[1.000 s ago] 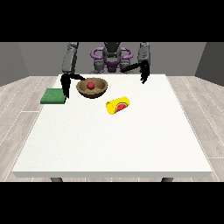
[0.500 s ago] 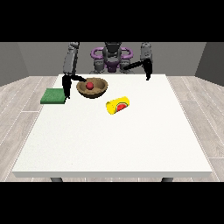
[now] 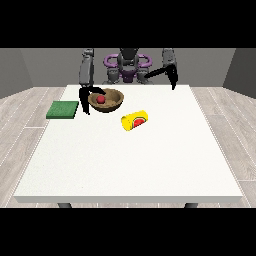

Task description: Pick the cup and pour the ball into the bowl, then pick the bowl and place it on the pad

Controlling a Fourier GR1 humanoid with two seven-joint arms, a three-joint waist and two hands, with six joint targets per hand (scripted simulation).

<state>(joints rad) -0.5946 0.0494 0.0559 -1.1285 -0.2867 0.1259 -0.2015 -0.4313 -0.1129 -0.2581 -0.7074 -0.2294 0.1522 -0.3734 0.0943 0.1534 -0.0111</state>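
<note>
While the hand at the view's left point(image 3: 86, 100) curls round the brown bowl point(image 3: 106, 100) rim, red ball point(image 3: 101, 99) inside, yellow cup point(image 3: 135, 121) lying beside the bowl, green pad point(image 3: 63, 109) on its other side, a one-sided rim hold may tilt the bowl and spill the ball; other hand point(image 3: 173, 78) raised, fingers unclear.

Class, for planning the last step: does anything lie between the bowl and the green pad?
Only the robot hand at the view's left, at the bowl's rim on the green pad's side. Otherwise bare table.
</note>
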